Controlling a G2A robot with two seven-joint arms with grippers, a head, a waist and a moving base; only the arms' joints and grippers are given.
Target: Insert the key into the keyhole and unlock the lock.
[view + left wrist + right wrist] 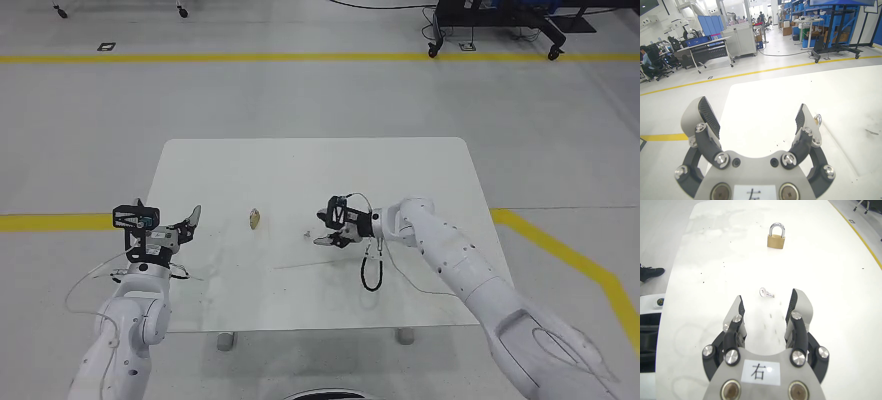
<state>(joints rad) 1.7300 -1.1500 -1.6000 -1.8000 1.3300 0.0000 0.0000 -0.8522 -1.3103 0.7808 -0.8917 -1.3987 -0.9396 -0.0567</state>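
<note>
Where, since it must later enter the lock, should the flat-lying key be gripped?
By its round bow, leaving the blade free. The key lies flat on the table, so the open right end effector, just short of it, should probably descend from above, closing across the bow's edges.

Tabletop (300, 165): white, rounded corners, dark specks (702, 282) scattered over it.
Floor (300, 100): pale grey on every side of the tabletop.
Yellow line (300, 57): crosses the floor at 12 o'clock, well beyond the tabletop.
Side stripes: a yellow stripe (50, 222) at 9 o'clock, another stripe (510, 214) at 3 o'clock.
Black wheeled stand (495, 25): at 1 o'clock, past the yellow line.
Floor plate (106, 46): small, at 11 o'clock.
Room beyond: blue shelving (829, 22), a grey desk on castors (704, 47), a blue partition (711, 22).
</note>
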